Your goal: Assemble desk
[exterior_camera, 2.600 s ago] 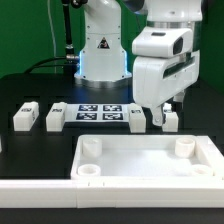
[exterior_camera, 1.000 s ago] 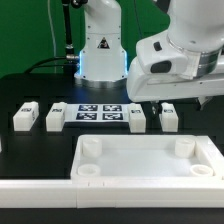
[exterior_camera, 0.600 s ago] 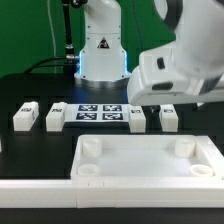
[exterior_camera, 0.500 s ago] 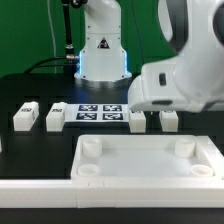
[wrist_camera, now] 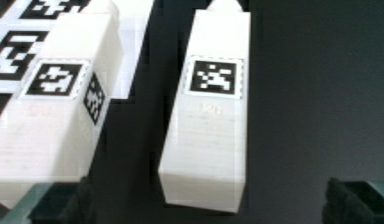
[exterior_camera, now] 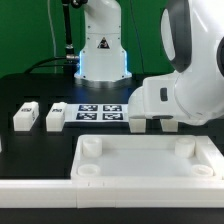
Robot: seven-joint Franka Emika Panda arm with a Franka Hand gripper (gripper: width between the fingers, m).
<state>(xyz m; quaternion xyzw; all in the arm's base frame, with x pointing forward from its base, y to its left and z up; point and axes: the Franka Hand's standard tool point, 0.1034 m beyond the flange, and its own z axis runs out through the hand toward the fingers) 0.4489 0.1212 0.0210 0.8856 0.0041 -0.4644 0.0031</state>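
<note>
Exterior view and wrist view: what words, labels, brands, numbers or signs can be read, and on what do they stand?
Words, brands, numbers: only a small, faint number on the centre leg in the wrist view.
On the centre leg: one square black-and-white tag, a pattern, with a small, faint number below it.
On the neighbouring leg: the same kind of tags, with faint print too blurred to read.
On the marker board: tags only.
On the robot base: a small dark mark, too small to read.

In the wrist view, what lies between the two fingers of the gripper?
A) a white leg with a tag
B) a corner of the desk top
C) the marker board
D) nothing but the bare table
A: a leg lies between the fingers of the open gripper, and it touches neither of them.
</note>
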